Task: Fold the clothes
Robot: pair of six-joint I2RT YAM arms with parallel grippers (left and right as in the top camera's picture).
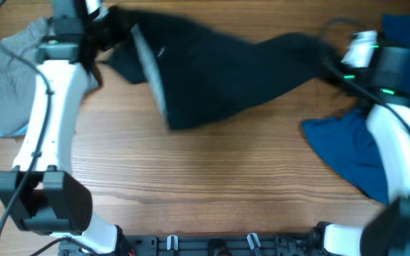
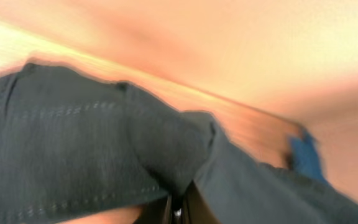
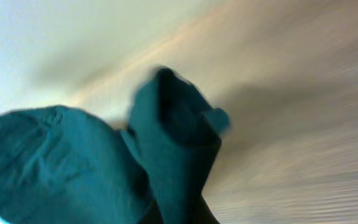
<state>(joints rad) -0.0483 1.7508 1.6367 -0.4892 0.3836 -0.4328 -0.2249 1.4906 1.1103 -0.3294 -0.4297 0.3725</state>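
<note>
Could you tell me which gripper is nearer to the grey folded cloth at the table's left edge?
Left. The left gripper is just right of the grey folded cloth; the right gripper is far across, beyond the dark garment.

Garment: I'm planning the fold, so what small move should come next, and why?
Probably lower the garment flat onto the table: it hangs stretched between the left pincer and right pincer, bunched, not yet spread for folding.

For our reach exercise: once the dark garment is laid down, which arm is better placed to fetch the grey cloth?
Left. The grey cloth lies right beside the left arm; the right arm stands across the table, by the blue garment. Both jaws grip the dark garment.
</note>
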